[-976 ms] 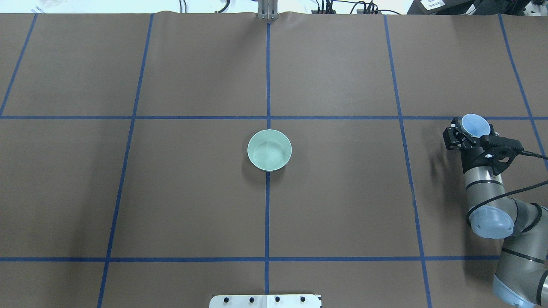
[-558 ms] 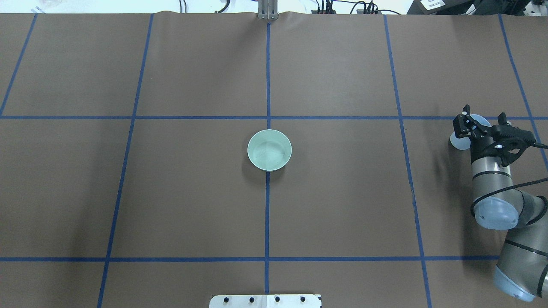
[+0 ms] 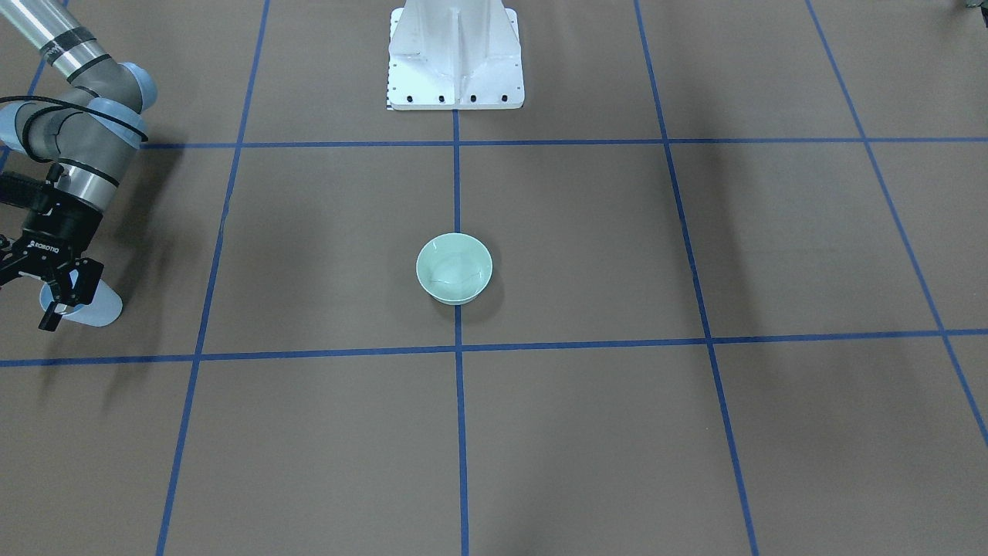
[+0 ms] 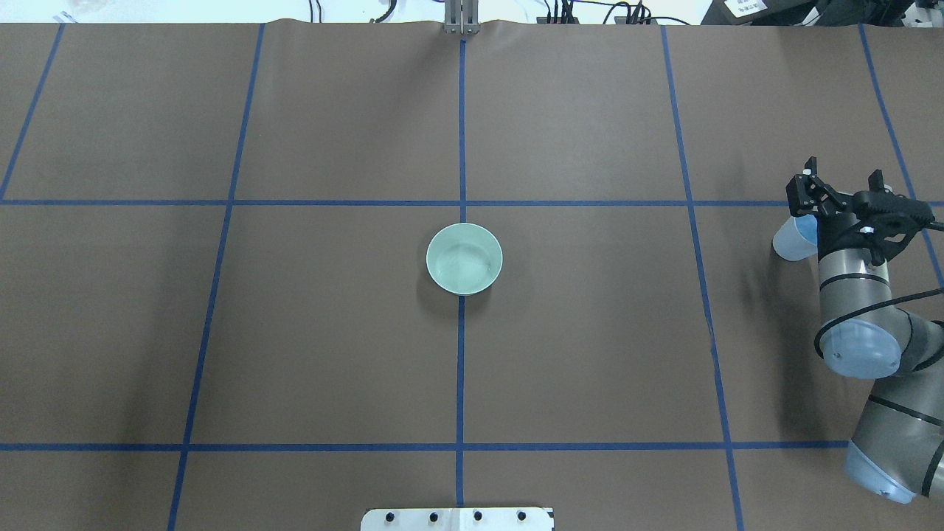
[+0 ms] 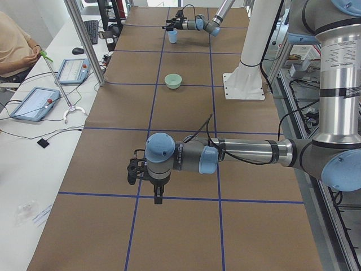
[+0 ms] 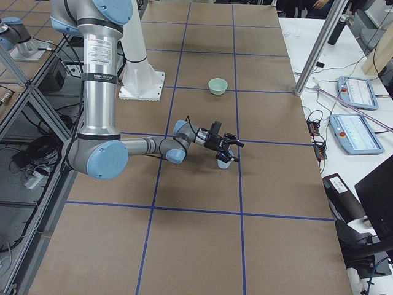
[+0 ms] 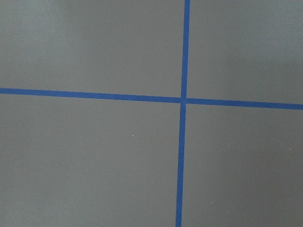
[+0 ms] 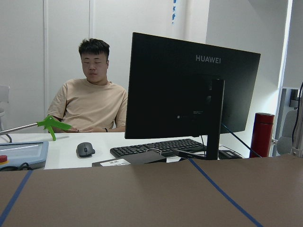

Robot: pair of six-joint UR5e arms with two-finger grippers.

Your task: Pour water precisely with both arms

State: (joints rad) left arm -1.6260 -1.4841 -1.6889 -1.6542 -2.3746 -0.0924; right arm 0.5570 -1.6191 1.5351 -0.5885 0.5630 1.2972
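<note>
In the front-facing view, a round, glossy mint-green bowl [image 3: 454,268] sits on the matt brown table cover [image 3: 602,232], over a blue tape line [image 3: 457,185]. A thin curved glint of water [image 3: 449,272] shows inside it. At the left edge the right arm [image 3: 85,147], a silver tube with pale blue caps, holds its black right gripper [image 3: 55,300] at a smooth pale blue cup [image 3: 99,311].

Overhead, that gripper's two fingers stand wide apart and clamp nothing. The tapered cup stands beside the wrist, well apart from the bowl.

From the table's left end, the near left arm [image 5: 248,151] lies level. Its left gripper [image 5: 157,193] points down above the table, but I cannot tell whether it stands open or closed.

From the right end, the cup stands upright below the spread fingers.

The left wrist view shows only cover and crossed tape.

The right wrist view shows a seated person [image 8: 90,101] and a black monitor [image 8: 189,94].
</note>
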